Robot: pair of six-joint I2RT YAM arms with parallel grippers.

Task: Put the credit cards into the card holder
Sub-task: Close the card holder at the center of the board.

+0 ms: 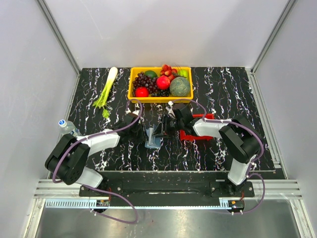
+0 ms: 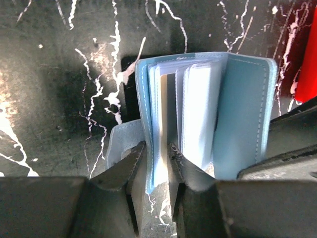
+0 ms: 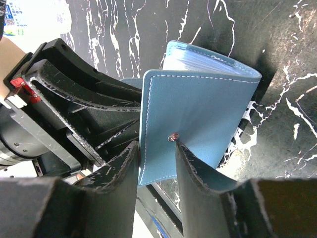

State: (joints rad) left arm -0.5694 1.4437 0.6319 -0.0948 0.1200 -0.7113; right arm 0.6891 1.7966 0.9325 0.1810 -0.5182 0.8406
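Note:
The blue card holder (image 1: 152,139) stands open on its edge mid-table between both grippers. In the left wrist view the card holder (image 2: 242,109) shows pale clear pockets fanned out. My left gripper (image 2: 157,148) is open a little, with the holder's left cover and one pocket in the gap, lying against the left finger. My right gripper (image 3: 156,144) straddles the free edge of the other cover of the card holder (image 3: 198,99). Its jaws stand apart, one fingertip by the metal snap. From above, the left gripper (image 1: 142,130) and the right gripper (image 1: 166,128) face each other. No credit cards show.
A red tray (image 1: 190,135) lies just right of the holder, mostly under my right arm; its edge (image 2: 308,64) shows in the left wrist view. A yellow fruit basket (image 1: 130,89) sits at the back, a green stalk vegetable (image 1: 106,91) to its left, a water bottle (image 1: 67,126) at far left.

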